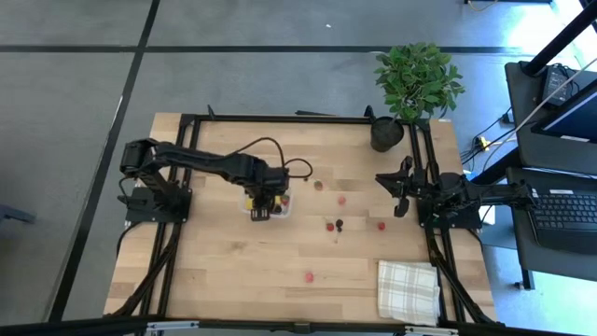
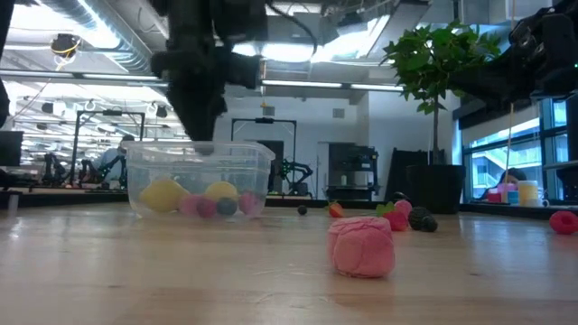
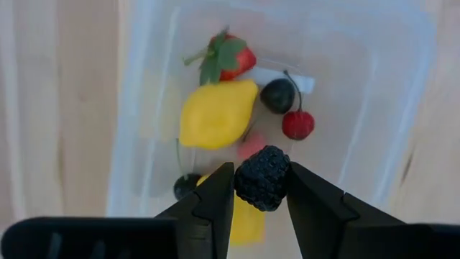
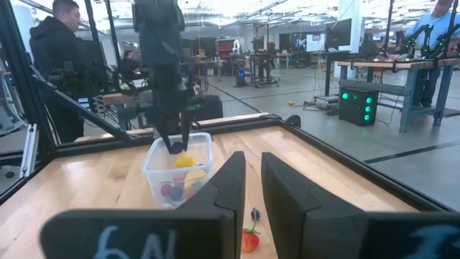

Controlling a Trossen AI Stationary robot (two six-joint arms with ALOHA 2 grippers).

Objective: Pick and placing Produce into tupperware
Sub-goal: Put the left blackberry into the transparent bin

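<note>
The tupperware (image 1: 283, 211) is a clear tub standing left of the table's middle, also seen in the low view (image 2: 200, 177) and the left wrist view (image 3: 374, 86). Inside lie a yellow lemon (image 3: 215, 113), a strawberry (image 3: 228, 56), a red cherry (image 3: 297, 124) and dark balls. My left gripper (image 1: 263, 213) hangs over the tub, shut on a blackberry (image 3: 262, 178). Loose produce lies on the table: red pieces (image 1: 341, 200) (image 1: 309, 276) (image 2: 361, 246) and a dark one (image 1: 340, 224). My right gripper (image 1: 401, 193) waits near the right edge, its fingers a narrow gap apart (image 4: 253, 188). My left gripper pinches the blackberry (image 3: 263, 167) between its two fingertips (image 3: 220, 193), one on each side of the berry. The fingers come from above, pointing down into the tub's mouth (image 4: 176, 147). The berry is lifted clear above the pieces lying in the tub.
A green potted plant (image 1: 417, 84) stands at the far right corner. A checked white cloth (image 1: 408, 290) lies at the near right corner. Bare wood lies in the table's near-left part (image 1: 215, 271). People stand in the room beyond the table (image 4: 61, 43).
</note>
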